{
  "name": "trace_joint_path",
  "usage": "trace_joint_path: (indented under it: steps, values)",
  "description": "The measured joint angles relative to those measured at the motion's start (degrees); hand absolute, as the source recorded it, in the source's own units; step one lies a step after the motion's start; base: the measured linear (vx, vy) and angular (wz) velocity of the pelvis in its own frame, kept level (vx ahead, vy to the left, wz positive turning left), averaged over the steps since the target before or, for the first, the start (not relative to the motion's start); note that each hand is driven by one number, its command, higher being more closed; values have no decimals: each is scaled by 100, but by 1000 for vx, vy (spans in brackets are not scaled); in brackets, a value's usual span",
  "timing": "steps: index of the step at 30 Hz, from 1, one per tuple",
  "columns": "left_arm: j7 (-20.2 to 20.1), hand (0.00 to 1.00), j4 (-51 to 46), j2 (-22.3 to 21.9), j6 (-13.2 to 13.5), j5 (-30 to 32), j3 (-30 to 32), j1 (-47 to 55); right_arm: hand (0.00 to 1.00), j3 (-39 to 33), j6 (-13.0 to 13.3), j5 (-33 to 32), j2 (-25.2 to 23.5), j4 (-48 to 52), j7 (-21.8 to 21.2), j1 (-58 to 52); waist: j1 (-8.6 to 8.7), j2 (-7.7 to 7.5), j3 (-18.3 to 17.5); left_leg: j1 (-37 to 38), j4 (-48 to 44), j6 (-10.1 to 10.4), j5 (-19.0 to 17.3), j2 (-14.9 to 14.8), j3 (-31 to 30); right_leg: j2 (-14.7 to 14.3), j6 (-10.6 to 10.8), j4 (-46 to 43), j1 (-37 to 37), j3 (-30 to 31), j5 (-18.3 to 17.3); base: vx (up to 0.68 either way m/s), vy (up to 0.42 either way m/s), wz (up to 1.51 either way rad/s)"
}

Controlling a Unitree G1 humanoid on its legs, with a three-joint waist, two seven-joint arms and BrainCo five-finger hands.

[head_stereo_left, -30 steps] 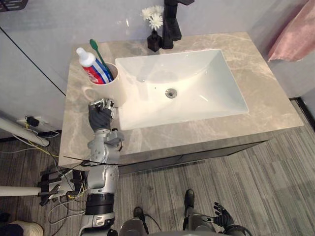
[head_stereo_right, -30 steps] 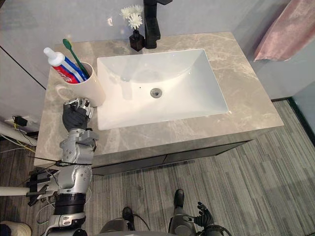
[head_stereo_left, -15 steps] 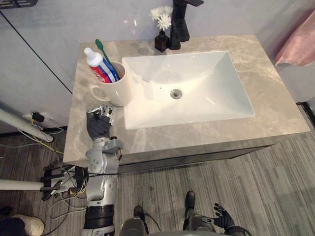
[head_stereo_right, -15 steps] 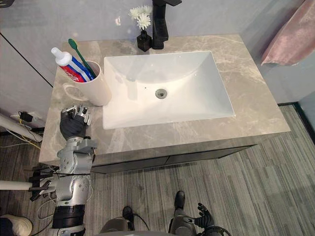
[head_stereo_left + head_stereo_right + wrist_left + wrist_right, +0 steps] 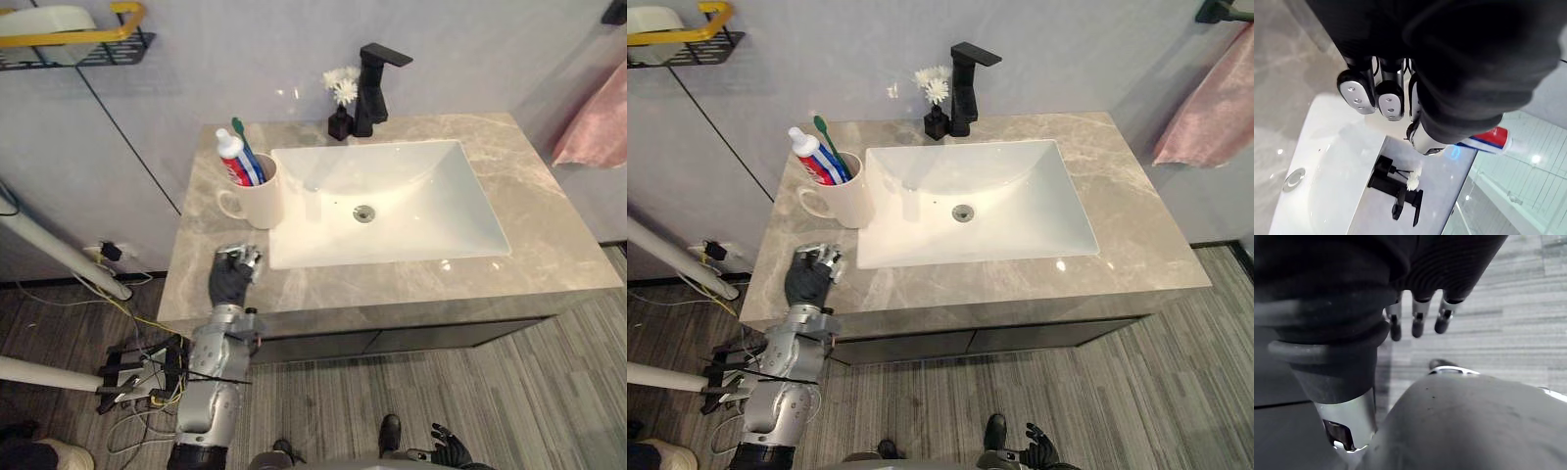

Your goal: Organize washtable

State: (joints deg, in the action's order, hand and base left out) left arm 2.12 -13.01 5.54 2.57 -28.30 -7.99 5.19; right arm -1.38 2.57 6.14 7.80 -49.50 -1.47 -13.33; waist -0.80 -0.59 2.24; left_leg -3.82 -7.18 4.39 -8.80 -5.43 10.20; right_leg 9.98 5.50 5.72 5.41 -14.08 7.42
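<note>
Washtable (image 5: 549,245) in grey marble, seen from above, with 1 white rectangular basin (image 5: 421,220) set in its middle. At the far edge, a black faucet (image 5: 372,83) reaches over the basin, and just left of it stands a small black vase (image 5: 339,123) holding white flowers (image 5: 341,86).

At the far left corner of the basin, right beside its rim, stands 1 cream mug (image 5: 260,204), upright, its handle turned left. It holds 2 things: a red, white and blue toothpaste tube (image 5: 235,164), cap up, and a green toothbrush (image 5: 243,142) leaning left. Both seem to be stored where they belong. The basin itself holds nothing but its drain (image 5: 364,211).

The robot's left hand (image 5: 233,279) hovers over the near left part of the counter, on the near side of the mug and apart from it, its fingers curled in and holding nothing. It looks to be done with that corner. The right hand (image 5: 1418,316) hangs low over the floor, fingers loose and straight, idle.

A pink towel (image 5: 593,127) hangs on the wall at the far right.
</note>
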Motion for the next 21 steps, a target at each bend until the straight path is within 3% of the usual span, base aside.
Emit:
trace_joint_path:
  steps: [6,13,21]
  values:
    - [-93,100,292,172,-104,35,-517,-804,0,312,-27,10,76,-84,-9,71,8,-10,-68,42,132,1,100,37,-48,23,2,20,-11,-42,2,-26,-17,4]
    - [210,100,712,210,-106,440,-425,-2399,0,356,-21,10,106,-71,-7,81,163,-18,-90,-42,127,-15,167,62,-75,57,56,-4,44,-16,41,-11,-9,3]
    - [462,100,1413,196,-71,694,-95,-2937,0,184,-28,9,39,-18,-20,84,302,-23,-82,-54,133,0,208,50,-49,38,15,5,91,-6,86,-52,-26,-3]
